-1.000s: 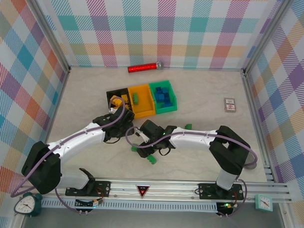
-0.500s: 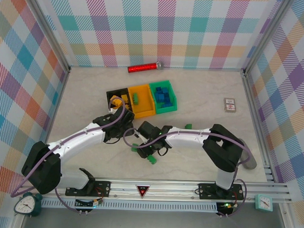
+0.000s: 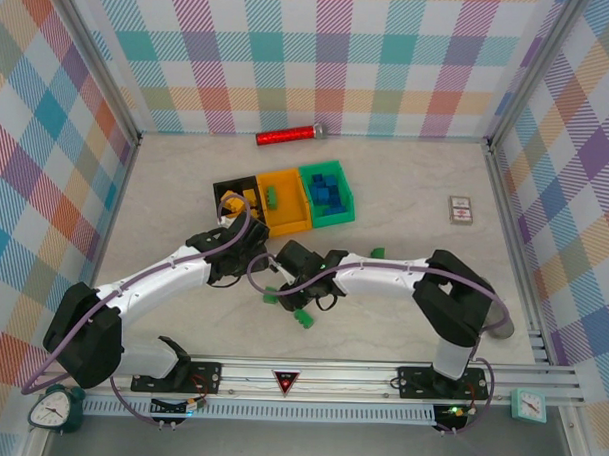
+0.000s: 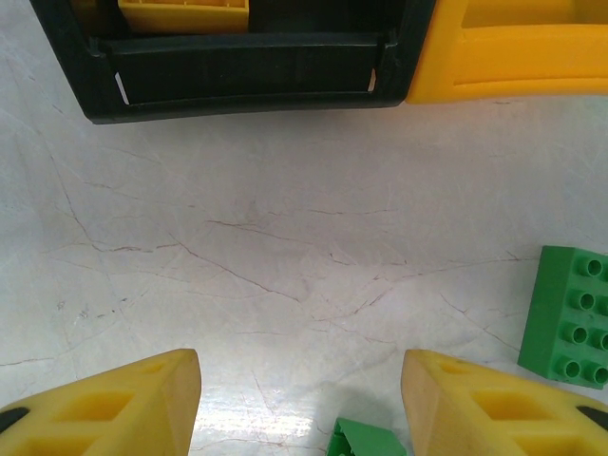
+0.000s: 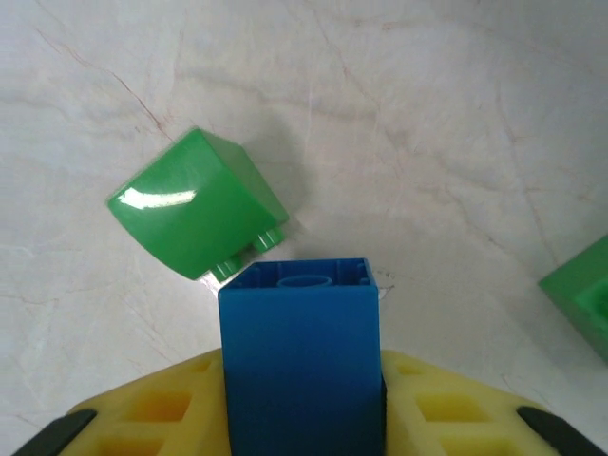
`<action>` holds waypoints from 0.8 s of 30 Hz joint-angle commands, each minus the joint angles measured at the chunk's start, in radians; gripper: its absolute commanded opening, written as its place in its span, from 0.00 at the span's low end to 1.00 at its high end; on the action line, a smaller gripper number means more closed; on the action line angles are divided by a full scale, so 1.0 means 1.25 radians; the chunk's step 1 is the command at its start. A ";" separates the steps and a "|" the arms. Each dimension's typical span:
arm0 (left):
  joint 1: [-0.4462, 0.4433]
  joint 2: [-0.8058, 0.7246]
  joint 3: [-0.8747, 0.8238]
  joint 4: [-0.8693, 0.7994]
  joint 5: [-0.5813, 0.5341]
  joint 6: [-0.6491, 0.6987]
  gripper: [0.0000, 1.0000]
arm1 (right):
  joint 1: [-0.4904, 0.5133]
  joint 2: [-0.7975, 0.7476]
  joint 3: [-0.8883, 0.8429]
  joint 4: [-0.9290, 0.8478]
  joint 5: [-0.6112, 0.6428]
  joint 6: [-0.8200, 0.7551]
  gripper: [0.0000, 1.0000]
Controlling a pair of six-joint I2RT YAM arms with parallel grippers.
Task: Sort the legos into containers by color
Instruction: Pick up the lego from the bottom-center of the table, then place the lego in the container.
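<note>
Top view: the 3 joined containers (image 3: 285, 199) sit mid-table (image 3: 406, 182). The left claw (image 3: 230, 225) is near the black one, and the right claw (image 3: 276, 279) is just beside it.

Left wrist: the left claw's fingers stand wide, gripping nothing.

Right wrist: the right claw clamps a blue lego (image 5: 299, 361). A green lego (image 5: 195, 217) lies just beyond it.

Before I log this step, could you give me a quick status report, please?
Left gripper open, empty, short of black bin. Right gripper shut on blue lego. Tipped green lego close beside it.
</note>
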 commanded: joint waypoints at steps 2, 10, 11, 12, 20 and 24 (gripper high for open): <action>0.009 -0.010 -0.010 -0.008 -0.009 -0.007 0.58 | -0.040 -0.077 0.002 0.013 0.012 -0.001 0.36; 0.009 -0.038 -0.019 -0.023 -0.011 -0.012 0.58 | -0.197 -0.166 -0.013 0.039 0.029 0.068 0.38; 0.009 -0.042 -0.023 -0.024 -0.010 -0.012 0.58 | -0.221 -0.168 -0.008 0.037 0.030 0.079 0.38; 0.009 -0.045 -0.026 -0.026 -0.011 -0.013 0.58 | -0.248 -0.168 -0.001 0.031 0.031 0.090 0.38; 0.009 -0.079 -0.045 -0.032 0.004 -0.016 0.57 | -0.399 -0.102 0.113 -0.008 0.005 0.138 0.38; 0.009 -0.104 -0.053 -0.043 0.003 -0.017 0.57 | -0.435 -0.026 0.206 -0.033 -0.032 0.142 0.39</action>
